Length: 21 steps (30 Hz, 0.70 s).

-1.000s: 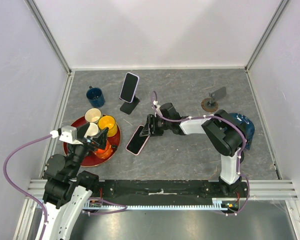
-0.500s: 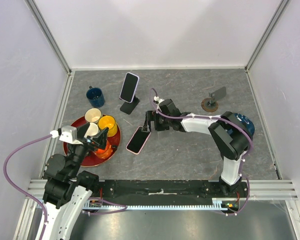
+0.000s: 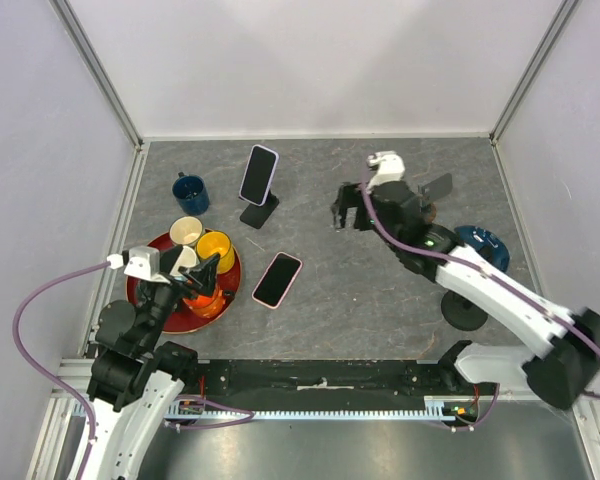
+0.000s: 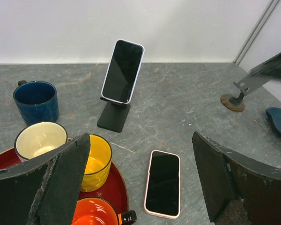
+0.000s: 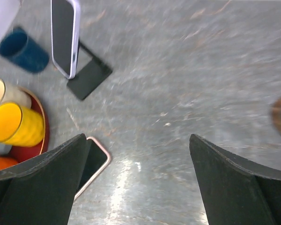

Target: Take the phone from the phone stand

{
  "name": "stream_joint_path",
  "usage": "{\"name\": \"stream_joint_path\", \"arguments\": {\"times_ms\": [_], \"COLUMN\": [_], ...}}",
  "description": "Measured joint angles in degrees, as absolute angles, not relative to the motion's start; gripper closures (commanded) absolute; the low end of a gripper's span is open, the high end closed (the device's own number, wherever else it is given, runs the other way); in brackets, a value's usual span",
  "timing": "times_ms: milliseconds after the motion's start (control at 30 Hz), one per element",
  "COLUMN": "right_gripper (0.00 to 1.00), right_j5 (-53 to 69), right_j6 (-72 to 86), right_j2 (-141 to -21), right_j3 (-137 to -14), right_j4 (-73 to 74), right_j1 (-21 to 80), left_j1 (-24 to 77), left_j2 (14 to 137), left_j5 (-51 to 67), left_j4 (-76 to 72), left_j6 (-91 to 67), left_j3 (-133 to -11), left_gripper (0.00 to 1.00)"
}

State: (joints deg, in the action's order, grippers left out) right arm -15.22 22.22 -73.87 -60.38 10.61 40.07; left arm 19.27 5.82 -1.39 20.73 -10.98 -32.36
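Observation:
A light-cased phone (image 3: 259,173) leans upright on a black phone stand (image 3: 260,212) at the back of the table; the left wrist view shows this phone (image 4: 123,70) on its stand (image 4: 114,117). A pink-cased phone (image 3: 277,280) lies flat, face up, on the table, touched by neither gripper. My right gripper (image 3: 348,215) hangs open above the table, right of the black stand, with nothing between its fingers (image 5: 37,178). My left gripper (image 3: 192,268) is open and empty over the red tray (image 3: 140,252).
A second small stand (image 3: 425,200) with a round brown base stands empty at the back right. A dark blue mug (image 3: 191,192) sits left of the black stand. The tray holds cream, yellow (image 3: 216,247) and orange cups. A blue dish (image 3: 480,243) lies at the right.
My right gripper has opened, left the pink-cased phone on the table, and risen away toward the back right. The left arm has barely moved.

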Motion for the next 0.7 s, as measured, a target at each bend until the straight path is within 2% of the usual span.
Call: {"name": "stream_joint_path", "arguments": {"times_ms": [433,700], "right_gripper": [0.02,0.02], "right_j5": [-41.23,-51.68], "right_j6": [14.61,10.37], "right_j2": [-38.39,-18.59], "right_j3": [-58.00,-48.29], "right_j4": [22.72,24.93], "right_j1": [40.01,40.01], "left_j1": [19.27,19.27], "left_j2": [12.75,20.03], "left_j5": [-3.81,-7.18], "left_j4": [22.81,25.21], "left_j6": [-11.05,-11.05], "left_j3": [-32.86,-35.75], "left_gripper": [0.03,0.02]}}
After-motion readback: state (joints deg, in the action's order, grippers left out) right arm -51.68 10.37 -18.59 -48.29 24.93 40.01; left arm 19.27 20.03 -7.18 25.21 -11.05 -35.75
